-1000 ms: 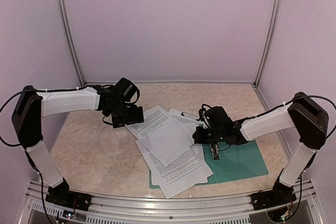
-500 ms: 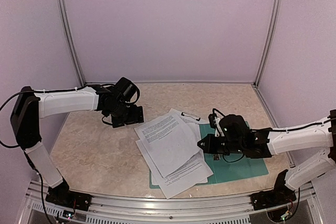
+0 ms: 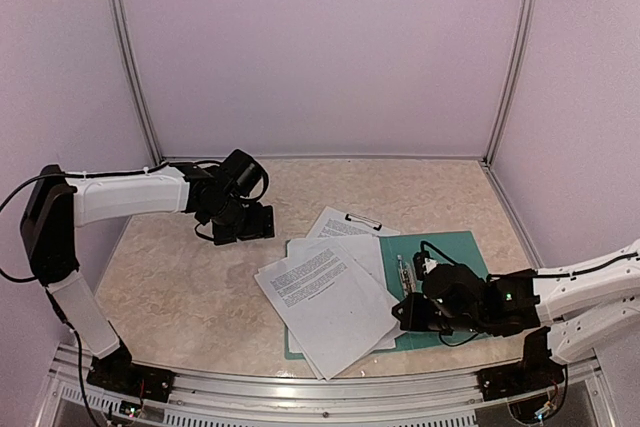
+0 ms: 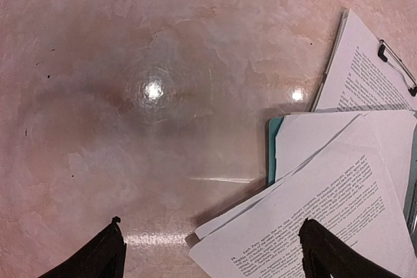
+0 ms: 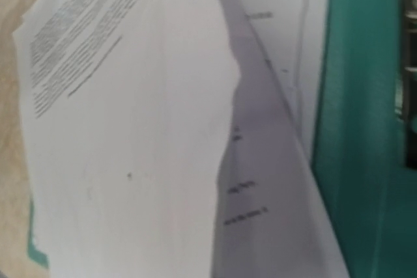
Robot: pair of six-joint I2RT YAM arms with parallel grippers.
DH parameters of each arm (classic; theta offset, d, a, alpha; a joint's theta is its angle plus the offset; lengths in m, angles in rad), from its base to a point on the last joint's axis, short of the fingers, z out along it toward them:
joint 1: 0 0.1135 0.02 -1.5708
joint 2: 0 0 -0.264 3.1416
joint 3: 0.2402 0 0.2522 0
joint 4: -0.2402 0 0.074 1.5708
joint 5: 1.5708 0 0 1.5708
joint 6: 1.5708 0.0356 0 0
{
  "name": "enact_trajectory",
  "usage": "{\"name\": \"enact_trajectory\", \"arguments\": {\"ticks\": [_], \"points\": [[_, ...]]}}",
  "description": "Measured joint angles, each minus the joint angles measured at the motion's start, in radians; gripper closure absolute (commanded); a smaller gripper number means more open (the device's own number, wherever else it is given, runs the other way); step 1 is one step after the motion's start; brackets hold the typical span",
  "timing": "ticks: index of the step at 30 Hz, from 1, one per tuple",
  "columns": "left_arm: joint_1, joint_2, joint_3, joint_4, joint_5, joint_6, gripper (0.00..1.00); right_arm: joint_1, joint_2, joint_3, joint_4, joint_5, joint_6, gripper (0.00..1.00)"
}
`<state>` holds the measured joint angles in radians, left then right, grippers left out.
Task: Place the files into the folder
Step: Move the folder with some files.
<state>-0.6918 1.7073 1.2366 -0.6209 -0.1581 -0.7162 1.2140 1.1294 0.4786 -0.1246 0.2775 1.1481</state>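
The files [image 3: 325, 297] lie as a fanned stack of white printed sheets across the left half of the open dark teal folder [image 3: 455, 257]. My right gripper [image 3: 403, 312] is low at the stack's right edge, shut on the top sheet. That sheet [image 5: 130, 128] rises close to the right wrist camera, with the folder [image 5: 358, 128] beside it; the fingertips are hidden there. My left gripper [image 3: 247, 224] hovers open over bare table to the left of the stack. In the left wrist view this gripper [image 4: 212, 252] frames a corner of the files [image 4: 339, 219], touching nothing.
A pale clipboard with a silver clip [image 3: 362, 220] peeks out behind the stack, also in the left wrist view [image 4: 397, 66]. The folder's metal spine clip [image 3: 405, 272] lies exposed. Booth walls close in on three sides, and a metal rail [image 3: 320, 387] runs along the near edge.
My right arm has swung from the folder's spine toward the near edge, and the top sheet slid with it toward the front. The left arm has stayed put.
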Motion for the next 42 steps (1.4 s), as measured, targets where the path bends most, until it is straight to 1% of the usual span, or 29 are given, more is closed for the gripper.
{"name": "enact_trajectory", "arguments": {"ticks": [8, 16, 23, 31, 37, 40, 42], "points": [[-0.006, 0.000, 0.000, 0.000, 0.000, 0.002, 0.10, 0.049, 0.050, -0.010, -0.005, 0.121, 0.115, 1.00], [-0.006, 0.000, 0.000, -0.001, 0.000, 0.004, 0.10, 0.053, 0.068, -0.021, 0.012, 0.177, 0.159, 1.00], [-0.006, 0.000, 0.000, -0.001, 0.000, 0.007, 0.10, 0.053, 0.158, -0.006, 0.045, 0.173, 0.151, 1.00], [-0.006, 0.000, 0.000, -0.001, 0.000, 0.008, 0.10, 0.053, 0.188, 0.004, 0.085, 0.158, 0.146, 1.00], [-0.008, -0.005, -0.008, -0.001, 0.000, 0.008, 0.10, 0.053, 0.222, 0.018, 0.101, 0.137, 0.144, 0.95], [-0.010, -0.018, -0.015, -0.003, 0.000, 0.008, 0.10, 0.054, 0.223, 0.018, 0.103, 0.128, 0.143, 1.00], [-0.011, -0.028, -0.015, -0.005, 0.000, 0.008, 0.10, 0.058, 0.225, 0.020, 0.104, 0.126, 0.145, 1.00]]}}
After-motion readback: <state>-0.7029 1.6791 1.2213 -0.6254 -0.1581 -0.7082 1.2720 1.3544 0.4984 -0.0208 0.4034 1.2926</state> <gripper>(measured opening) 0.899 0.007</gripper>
